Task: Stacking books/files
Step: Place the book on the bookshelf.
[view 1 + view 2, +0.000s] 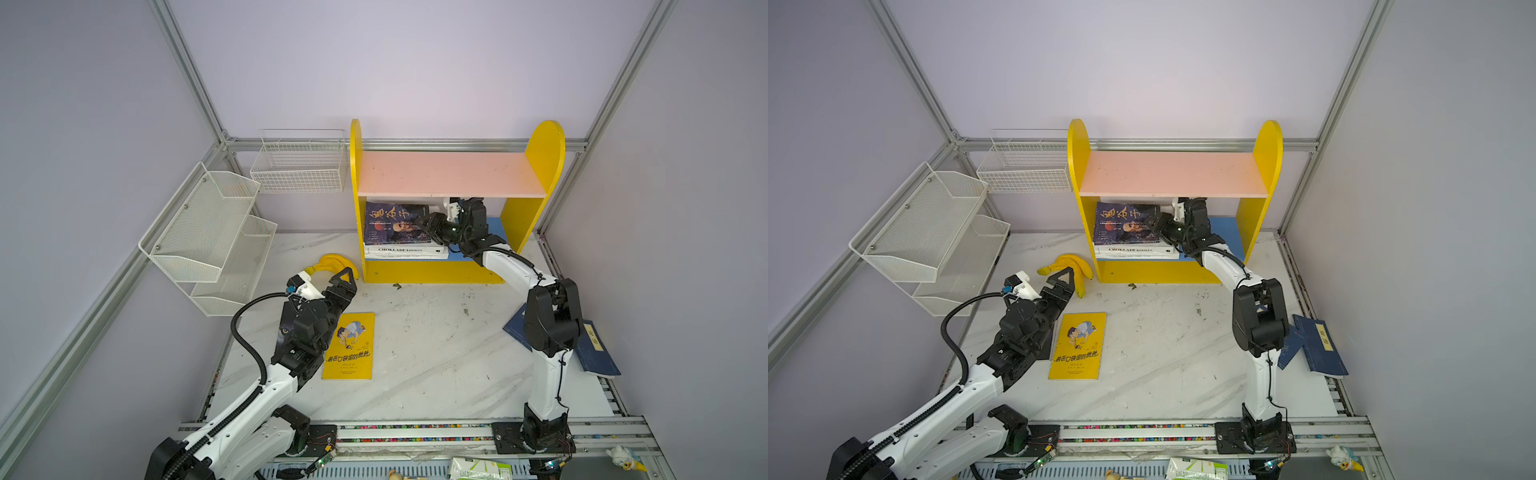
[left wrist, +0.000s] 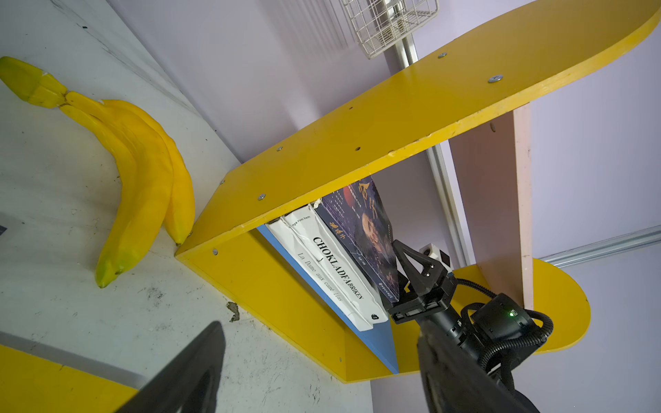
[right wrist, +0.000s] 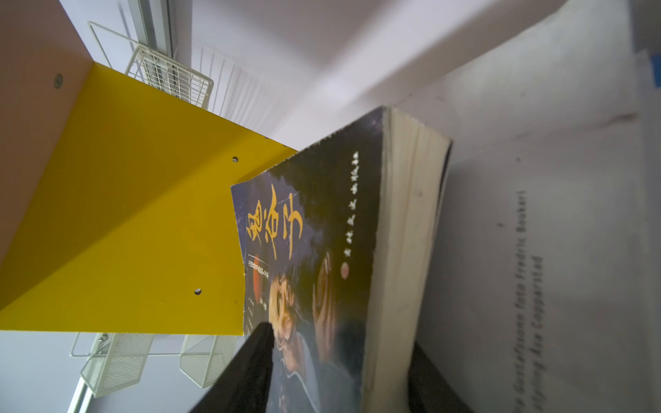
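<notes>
Placement explains our right gripper (image 1: pixel 424 224) straddling the stacked portrait book (image 1: pixel 390 224); whether it pinches, we cannot tell; left gripper (image 1: pixel 343 282) gapes.

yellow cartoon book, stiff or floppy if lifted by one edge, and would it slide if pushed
The yellow cartoon book looks thin, showing hardly any edge, so it is probably light and may sag when lifted by one edge. It lies flat on the smooth table, so a push would likely slide it, not tip it.
</notes>
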